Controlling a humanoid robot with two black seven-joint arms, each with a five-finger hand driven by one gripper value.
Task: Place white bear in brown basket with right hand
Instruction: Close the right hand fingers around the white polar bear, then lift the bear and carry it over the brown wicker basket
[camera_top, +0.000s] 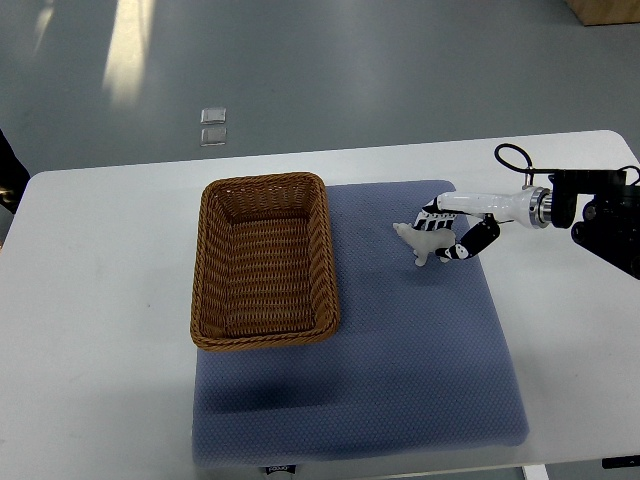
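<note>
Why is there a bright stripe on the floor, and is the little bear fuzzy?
Top view: the stripe on the floor is glare from a light. Top view: the white bear is small and slightly soft, so its details are hard to see in the right hand. Top view: the brown basket casts a soft shadow on the blue mat.

You have one brown wicker basket (264, 262), one white bear (420, 241), one blue mat (400, 370) and one white table (90, 330). One robot hand, the right hand (455, 228), is in view. Two small clear squares (213, 126) lie on the floor.
</note>
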